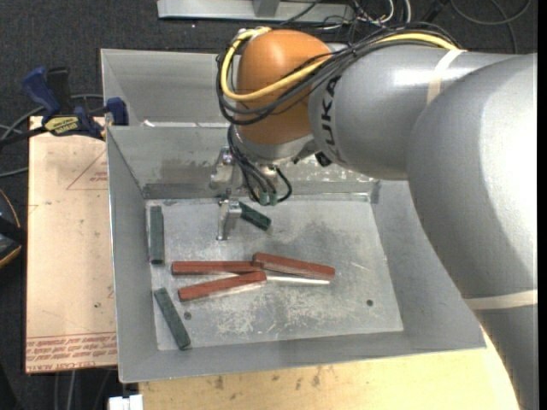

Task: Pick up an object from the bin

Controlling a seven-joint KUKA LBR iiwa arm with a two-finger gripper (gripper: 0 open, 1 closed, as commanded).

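Observation:
My gripper (226, 225) hangs low over the back middle of the bin, under the orange wrist cover. A short dark green block (255, 219) lies tilted right beside it on its right; whether the two touch I cannot tell. In front of the gripper three long red-brown bars lie on the floor: one flat to the left (215, 267), one to the right (295, 266) resting over a thin white strip (299, 280), and one slanted below them (220, 289).
A dark green bar (156, 234) lies along the left wall and another (172, 318) sits slanted in the front left corner. The arm covers the bin's right side from above.

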